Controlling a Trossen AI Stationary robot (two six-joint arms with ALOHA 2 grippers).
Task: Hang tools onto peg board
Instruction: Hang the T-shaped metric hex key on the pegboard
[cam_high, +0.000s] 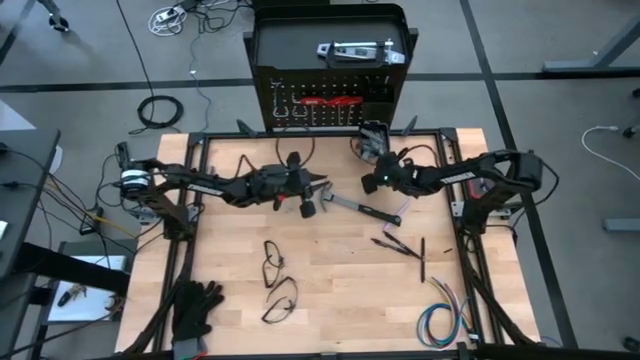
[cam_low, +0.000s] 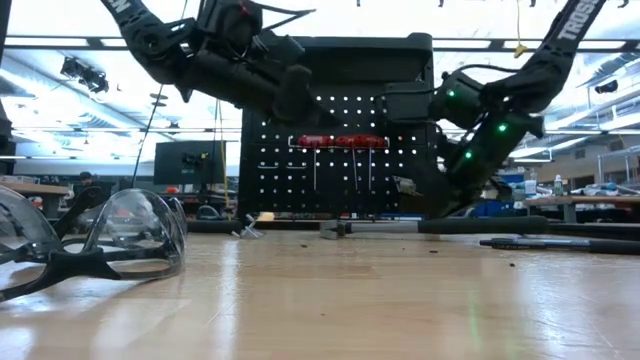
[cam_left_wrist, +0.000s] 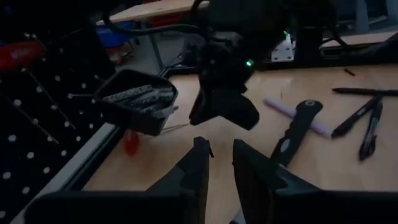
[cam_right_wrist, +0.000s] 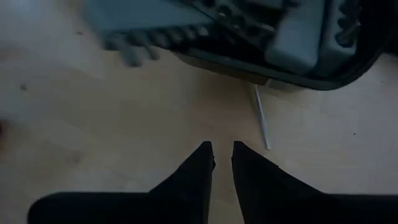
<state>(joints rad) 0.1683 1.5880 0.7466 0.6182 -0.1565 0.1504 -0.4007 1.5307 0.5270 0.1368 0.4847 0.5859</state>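
Clear safety glasses (cam_low: 95, 245) lie nearest, lower left. Both grippers, left (cam_left_wrist: 217, 158) and right (cam_right_wrist: 222, 155), hover empty, fingers narrow, mid-frame. A black-handled steel hammer (cam_high: 362, 208) waits centre tabletop below the upright black peg board (cam_high: 330, 100); next, likely grasp it.

Dark arms, green lights, tapered fingers (cam_right_wrist: 249, 171)

1 peg board (cam_high: 330, 95), upright, w/ 3 red-handled tools (cam_low: 340, 142) hung on it and 1 small bin (cam_left_wrist: 138, 99) of grey metal pcs. 1 hammer (cam_high: 362, 208) on table. 2 prs safety glasses (cam_high: 276, 282). 1 pr black gloves (cam_high: 195, 308). 1 wire bundle (cam_high: 446, 318). Approx 3 pens (cam_high: 400, 246). 2 robot arms.
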